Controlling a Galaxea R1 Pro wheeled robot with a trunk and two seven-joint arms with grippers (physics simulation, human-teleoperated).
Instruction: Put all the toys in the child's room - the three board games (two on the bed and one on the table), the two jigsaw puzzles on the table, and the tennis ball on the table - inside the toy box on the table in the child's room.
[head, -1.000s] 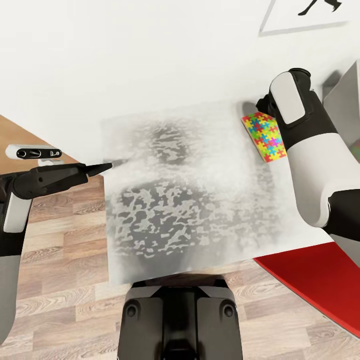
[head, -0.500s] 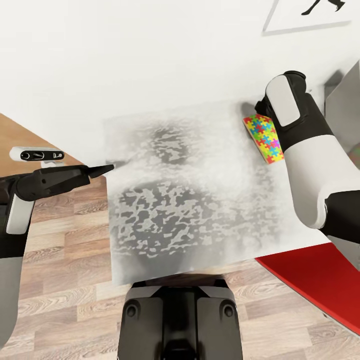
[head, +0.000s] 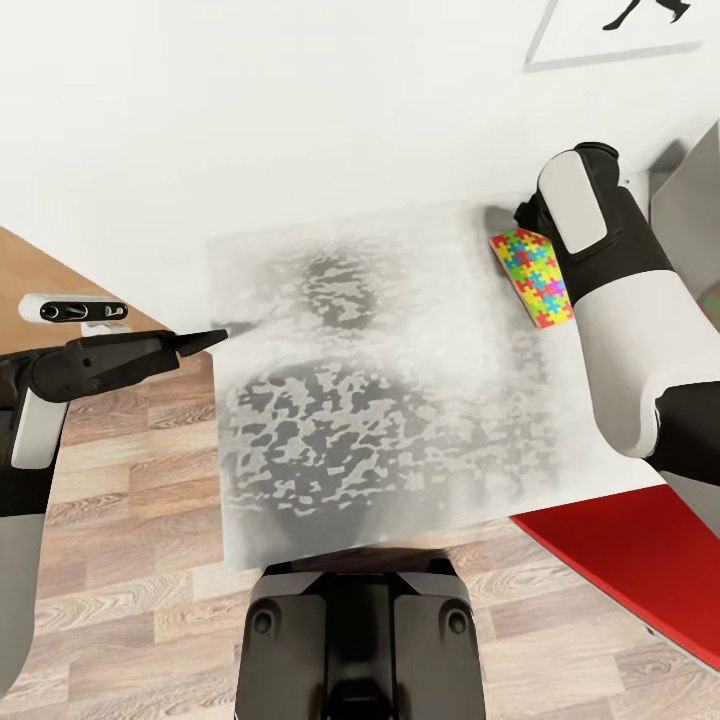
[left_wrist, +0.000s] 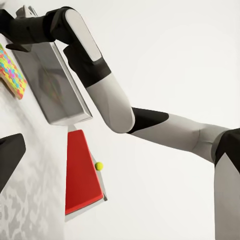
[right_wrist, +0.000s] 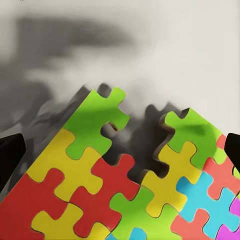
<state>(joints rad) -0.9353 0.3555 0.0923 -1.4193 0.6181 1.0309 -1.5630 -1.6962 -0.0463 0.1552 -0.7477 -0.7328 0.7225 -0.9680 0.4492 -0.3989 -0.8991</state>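
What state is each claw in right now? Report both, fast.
Left claw: open, holding nothing.
Right claw: open, with the jigsaw puzzle between its fingers; a firm grip cannot be told.

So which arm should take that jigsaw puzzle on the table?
Right. The right gripper already hangs over the jigsaw puzzle, fingers either side. The left gripper points at the table's far-left edge, well away.

We see one jigsaw puzzle (head: 533, 275), a thin mat of bright interlocking pieces, tilted up near the worktop's (head: 400, 400) far right edge. The grey toy box (left_wrist: 52, 85) stands just beside it, the tennis ball (left_wrist: 99, 165) well apart.
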